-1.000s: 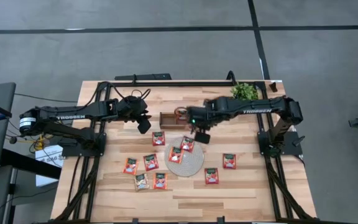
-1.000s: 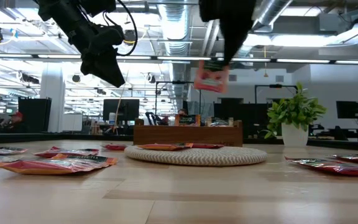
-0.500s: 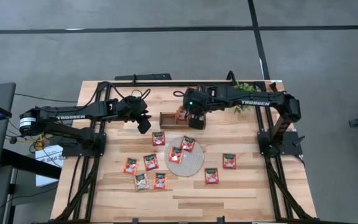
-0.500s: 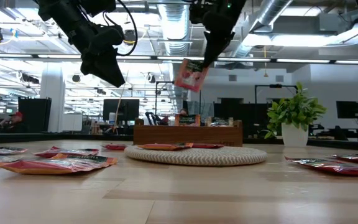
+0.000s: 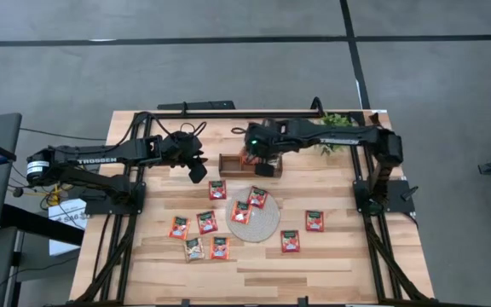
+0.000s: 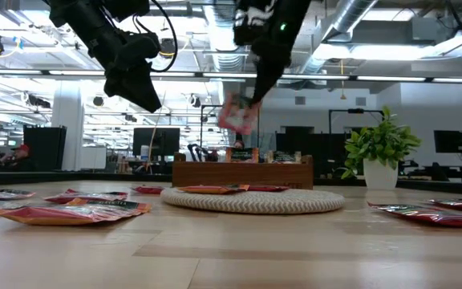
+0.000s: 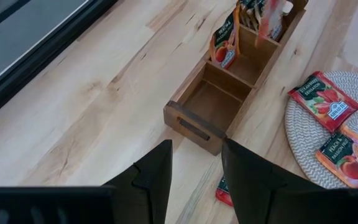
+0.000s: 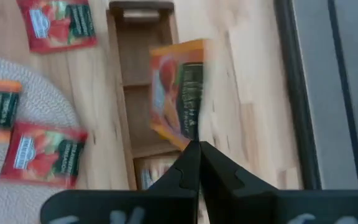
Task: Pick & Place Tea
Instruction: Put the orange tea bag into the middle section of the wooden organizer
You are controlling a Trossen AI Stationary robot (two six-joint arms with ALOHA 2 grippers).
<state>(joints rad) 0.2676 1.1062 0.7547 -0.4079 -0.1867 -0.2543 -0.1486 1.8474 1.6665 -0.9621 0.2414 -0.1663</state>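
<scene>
My right gripper hangs over the brown wooden tray at the table's far middle, shut on one red-orange tea sachet. That sachet dangles above the tray. My left gripper stands open in the air just left of the tray, touching nothing. More sachets stand upright in the tray's compartments. Two sachets lie flat on the round woven mat, and several others lie flat on the tabletop around it. My right gripper pinches the sachet between its two fingers at one corner. The fingers come from above, slanting down. The sachet hangs tilted below them, clear of the tray and the table.
A potted plant stands at the far right, behind the tray. Loose sachets lie right of the mat and a cluster lies left of it. Bare wood stretches along the table's near edge.
My right gripper has carried the sachet from just in front of the tray toward the far edge and the left, to above the tray, sinking a little and rolling. The sachet has stayed clear of everything and now hangs more tilted.
</scene>
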